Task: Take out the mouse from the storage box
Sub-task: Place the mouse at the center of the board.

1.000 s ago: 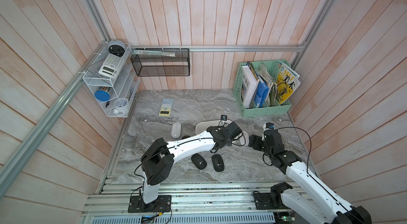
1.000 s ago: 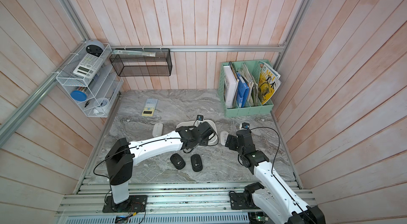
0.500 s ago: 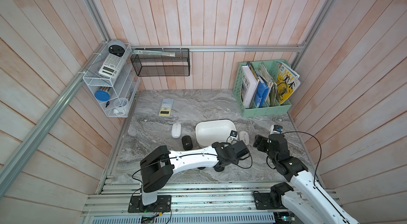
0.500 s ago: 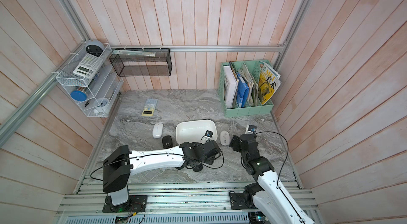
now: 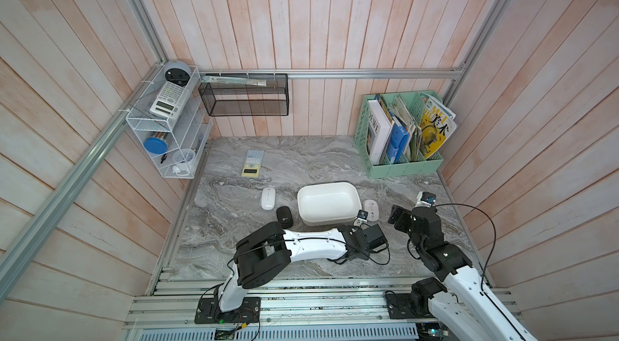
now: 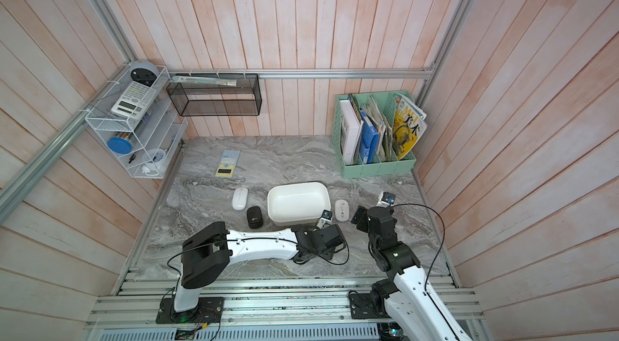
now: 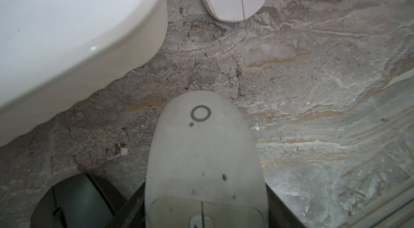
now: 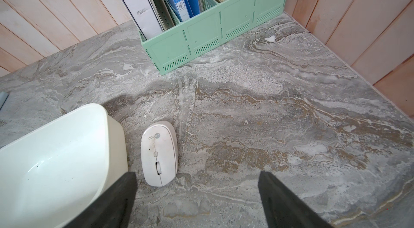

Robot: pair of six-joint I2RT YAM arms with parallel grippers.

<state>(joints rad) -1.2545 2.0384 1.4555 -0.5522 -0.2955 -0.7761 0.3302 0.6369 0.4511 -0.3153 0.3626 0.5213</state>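
The storage box (image 5: 325, 184) (image 6: 296, 184) is a shallow white tub at mid-table, and nothing lies inside it in both top views. A pale grey mouse (image 7: 201, 148) with a ring logo is between dark fingers, my left gripper (image 7: 205, 211) shut on it. That gripper (image 5: 363, 234) is low over the marble at the box's front right corner. The held mouse is hidden under it in both top views. My right gripper (image 8: 197, 193) (image 5: 398, 218) stands open to the right, holding nothing.
A white mouse (image 5: 370, 209) (image 8: 159, 153) lies right of the box, another white mouse (image 5: 268, 198) and a black mouse (image 5: 284, 216) left of it. A dark rounded object (image 7: 74, 202) sits beside the left gripper. The mint file holder (image 5: 402, 165) is back right, a calculator (image 5: 253, 163) back left.
My left arm swung from over the box toward the front and lowered by its front right corner. My right arm drew back to the right, its jaws a little wider.
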